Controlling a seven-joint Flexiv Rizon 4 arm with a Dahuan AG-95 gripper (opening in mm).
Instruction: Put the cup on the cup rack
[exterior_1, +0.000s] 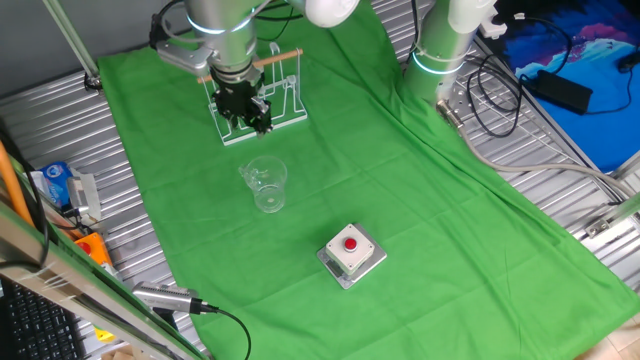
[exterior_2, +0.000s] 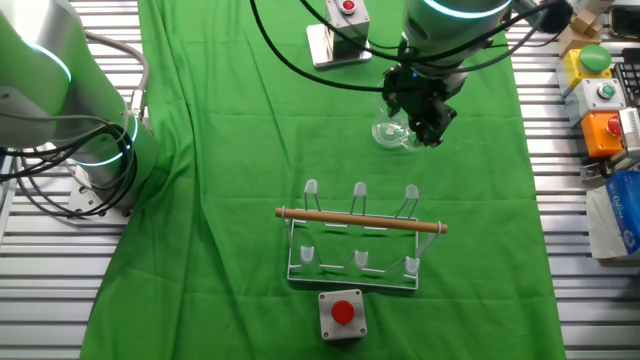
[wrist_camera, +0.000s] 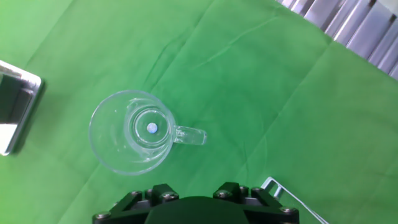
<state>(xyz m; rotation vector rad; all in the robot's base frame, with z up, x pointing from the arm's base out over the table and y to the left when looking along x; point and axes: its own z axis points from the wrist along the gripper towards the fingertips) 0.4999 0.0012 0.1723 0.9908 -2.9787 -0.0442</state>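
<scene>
Your hand (exterior_1: 247, 112) hangs above the green cloth (exterior_1: 420, 200), between the cup (exterior_1: 266, 184) and the cup rack (exterior_1: 262, 100), and holds nothing. Its fingers are apart. The cup stands upright and free on the table, its handle (wrist_camera: 189, 135) pointing sideways, so you can reach it from above. It is clear, smooth and round; the rack is thin white wire with a wooden bar (exterior_2: 360, 220).
</scene>
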